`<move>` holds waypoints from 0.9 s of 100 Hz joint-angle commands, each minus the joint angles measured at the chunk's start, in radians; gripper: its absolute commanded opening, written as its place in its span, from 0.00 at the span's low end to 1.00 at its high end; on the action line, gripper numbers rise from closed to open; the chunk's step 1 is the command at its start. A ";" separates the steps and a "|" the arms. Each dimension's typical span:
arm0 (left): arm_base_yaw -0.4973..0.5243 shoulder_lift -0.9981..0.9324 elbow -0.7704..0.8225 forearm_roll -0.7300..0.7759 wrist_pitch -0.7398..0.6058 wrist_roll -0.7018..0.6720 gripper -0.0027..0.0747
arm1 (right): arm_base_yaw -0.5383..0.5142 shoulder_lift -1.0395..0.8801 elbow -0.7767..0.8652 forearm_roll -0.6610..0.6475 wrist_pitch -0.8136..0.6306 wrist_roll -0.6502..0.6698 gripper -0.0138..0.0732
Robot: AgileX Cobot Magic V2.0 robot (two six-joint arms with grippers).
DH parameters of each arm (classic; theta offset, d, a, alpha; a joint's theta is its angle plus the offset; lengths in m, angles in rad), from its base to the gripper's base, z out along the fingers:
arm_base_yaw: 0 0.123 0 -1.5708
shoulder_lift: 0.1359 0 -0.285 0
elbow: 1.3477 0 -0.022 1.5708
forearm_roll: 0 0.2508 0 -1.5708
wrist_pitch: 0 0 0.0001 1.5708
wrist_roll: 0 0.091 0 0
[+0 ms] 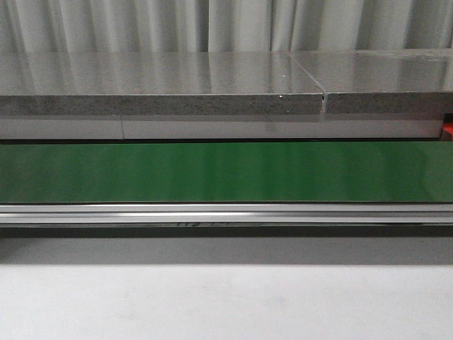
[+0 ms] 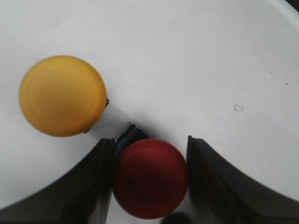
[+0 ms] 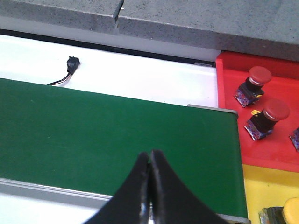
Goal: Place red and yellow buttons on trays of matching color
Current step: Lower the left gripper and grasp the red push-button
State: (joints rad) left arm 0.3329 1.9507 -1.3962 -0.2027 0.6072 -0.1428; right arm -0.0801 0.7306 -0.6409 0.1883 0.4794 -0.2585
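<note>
Grey curtains hang behind a speckled stone counter (image 1: 163, 103), and below it the green conveyor belt (image 1: 226, 172) runs bare across the front view, with neither arm showing there. On a white surface (image 2: 196, 60), the left gripper (image 2: 150, 179) has its two dark fingers (image 2: 91, 186) set on either side of a red button (image 2: 150, 178), the pads close against or touching its cap, so it appears to be gripping it or about to. A yellow button (image 2: 63, 95) lies just beyond and to one side of those fingers, apart from them and from the red one. The right gripper (image 3: 149, 172) hangs over the belt with its fingertips pressed together and nothing between them. Beyond and to the side of its tips sits the red tray (image 3: 261, 116), already holding at least three buttons (image 3: 263, 119), with the yellow tray (image 3: 261, 186) beside it, where the edge of a yellow cap (image 3: 292, 210) shows. The step in hand seems to be picking up the red button. The next move calls for a firm hold, a clean lift clear of the yellow button, and carriage toward the red tray.
</note>
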 commanded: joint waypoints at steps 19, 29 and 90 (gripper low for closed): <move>0.004 -0.055 -0.104 -0.034 0.075 -0.001 0.13 | 0.000 -0.007 -0.027 0.007 -0.074 -0.012 0.08; 0.004 -0.091 -0.158 -0.034 0.128 0.004 0.11 | 0.000 -0.007 -0.027 0.007 -0.074 -0.012 0.08; -0.106 -0.395 -0.143 -0.034 0.301 0.133 0.09 | 0.000 -0.007 -0.027 0.007 -0.074 -0.012 0.08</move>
State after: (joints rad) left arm 0.2564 1.6099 -1.5374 -0.2167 0.9415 -0.0175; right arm -0.0801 0.7306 -0.6409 0.1883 0.4794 -0.2585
